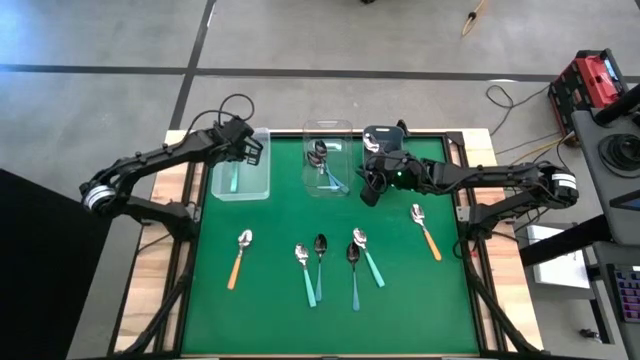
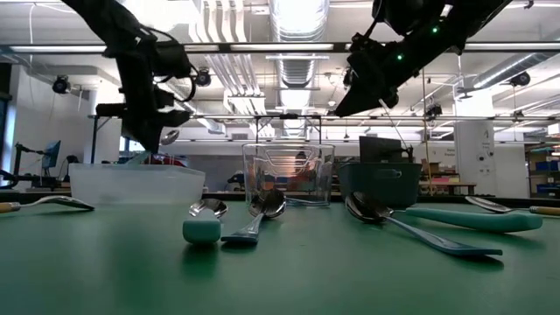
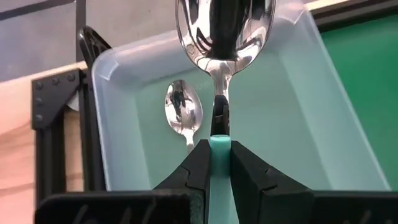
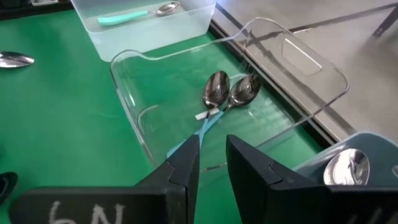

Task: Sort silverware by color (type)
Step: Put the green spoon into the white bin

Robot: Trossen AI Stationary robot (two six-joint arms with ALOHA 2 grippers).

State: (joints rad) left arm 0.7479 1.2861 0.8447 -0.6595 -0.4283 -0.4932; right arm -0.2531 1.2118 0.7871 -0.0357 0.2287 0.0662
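Left gripper (image 3: 219,163) clamped on mint-handled silver spoon (image 3: 222,37) above frosted rectangular plastic bin (image 3: 292,112) holding 1 spoon; right gripper (image 4: 211,155), fingers apart, above clear rectangular plastic bin (image 4: 311,62).

I worked in a robotics lab: exposed silver ceiling ducts (image 2: 297,17), distant stocked shelving racks (image 2: 538,171), a red toolbox (image 1: 592,80), grey concrete floor (image 1: 100,100) around my green-matted table (image 1: 270,310).
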